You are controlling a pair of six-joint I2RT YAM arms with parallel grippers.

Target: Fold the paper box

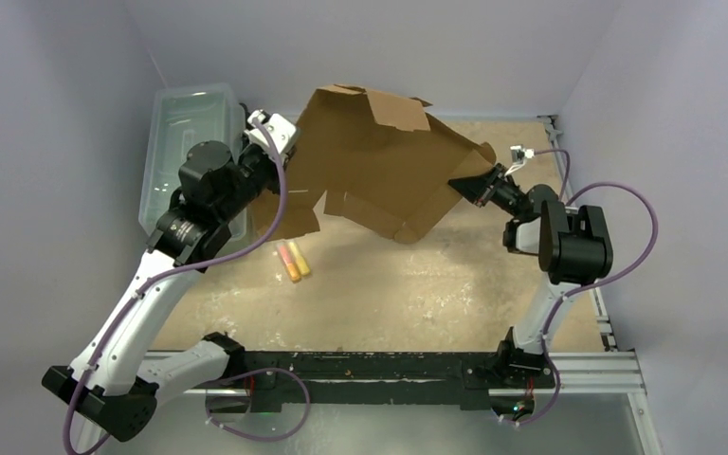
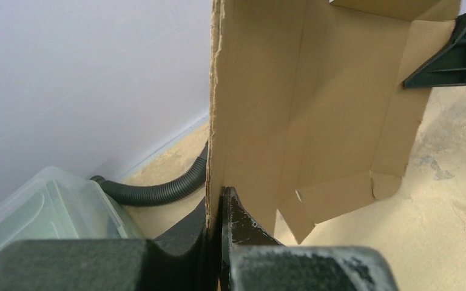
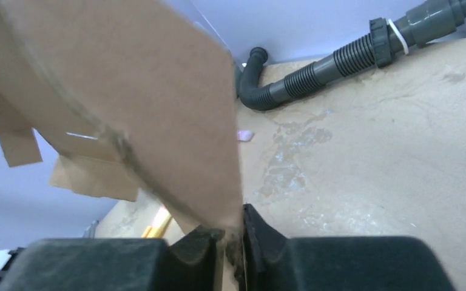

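The paper box (image 1: 379, 161) is a brown cardboard sheet with flaps, held tilted in the air over the back of the table between both arms. My left gripper (image 1: 284, 156) is shut on its left edge. In the left wrist view the cardboard (image 2: 315, 109) rises upright out of that gripper (image 2: 217, 197). My right gripper (image 1: 464, 185) grips the sheet's right corner. In the right wrist view the cardboard (image 3: 127, 91) runs down into the narrow gap of the gripper (image 3: 233, 224), whose fingers are closed on it. The right gripper (image 2: 455, 57) also shows in the left wrist view.
A clear plastic bin (image 1: 185, 133) stands at the back left beside the left arm. Two orange and yellow sticks (image 1: 292, 261) lie on the table below the sheet. A grey ribbed hose (image 3: 327, 66) lies along the back wall. Walls close in on three sides.
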